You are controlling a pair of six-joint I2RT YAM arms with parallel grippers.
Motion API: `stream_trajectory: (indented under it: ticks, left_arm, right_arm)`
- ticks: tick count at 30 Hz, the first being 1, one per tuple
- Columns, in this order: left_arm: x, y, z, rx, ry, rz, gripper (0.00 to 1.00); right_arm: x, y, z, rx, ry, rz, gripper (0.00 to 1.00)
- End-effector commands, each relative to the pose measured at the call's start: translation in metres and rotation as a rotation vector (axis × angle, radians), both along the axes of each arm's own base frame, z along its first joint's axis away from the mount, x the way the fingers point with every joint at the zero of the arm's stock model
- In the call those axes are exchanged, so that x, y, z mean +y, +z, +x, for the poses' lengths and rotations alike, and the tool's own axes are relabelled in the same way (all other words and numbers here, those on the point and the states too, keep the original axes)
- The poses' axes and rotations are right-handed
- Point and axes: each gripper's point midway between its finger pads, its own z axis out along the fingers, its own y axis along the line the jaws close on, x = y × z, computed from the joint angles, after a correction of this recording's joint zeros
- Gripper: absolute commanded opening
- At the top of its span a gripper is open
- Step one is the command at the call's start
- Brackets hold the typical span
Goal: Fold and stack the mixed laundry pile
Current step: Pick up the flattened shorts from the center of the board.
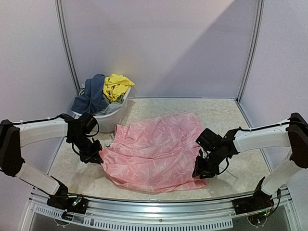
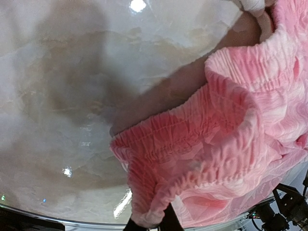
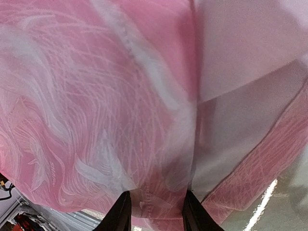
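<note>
Top external, surface (image 1: 226, 113): the pale marbled surface is being occupied at its middle by one spread garment and at its far left corner by a tub.
Pale pink garment (image 1: 154, 149): the patterned cloth is being laid out wide and mostly flat across the middle of the surface, between the two arms, with its far left corner lying just beside the tub.
White tub (image 1: 113, 118): the rest of the pile is being heaped in it, above the rim.
Navy piece (image 1: 91, 94): it is being draped over the tub's left side.
Yellow piece (image 1: 115, 86): it is being bunched on top, touching the navy piece on that piece's right.
Left pincer (image 1: 94, 156): it is being closed on the garment's left edge. In the left wrist view the gathered elastic waistband is being pinched between the dark fingers (image 2: 169, 224) and held just off the surface.
Right pincer (image 1: 202, 171): it is being kept at the garment's near right edge. In the right wrist view the stitched hem is lying between the open fingers (image 3: 120, 214).
</note>
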Motion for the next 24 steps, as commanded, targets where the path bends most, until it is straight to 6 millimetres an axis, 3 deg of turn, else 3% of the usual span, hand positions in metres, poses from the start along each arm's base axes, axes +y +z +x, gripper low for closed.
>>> stream_trajectory:
  ticks: [1,10,13,18,24]
  left_arm:
    - [0.006,-0.001,0.001,-0.001,0.013,0.02,0.0]
    - [0.007,-0.002,0.0,0.0,0.015,0.023,0.0]
    - [0.007,0.0,0.0,-0.005,0.017,0.021,0.0]
    - [0.008,0.0,0.0,-0.007,0.019,0.022,0.0]
    - [0.007,0.001,0.0,-0.01,0.017,0.018,0.0]
  right_arm:
    - [0.012,-0.006,-0.008,0.011,0.065,0.001,0.33]
    - [0.003,0.014,-0.002,-0.022,0.051,-0.061,0.2]
    - [0.001,0.024,-0.004,-0.017,0.043,-0.062,0.2]
    - [0.012,0.038,0.001,-0.04,0.039,-0.004,0.2]
    - [0.028,0.033,-0.001,-0.027,0.063,0.044,0.2]
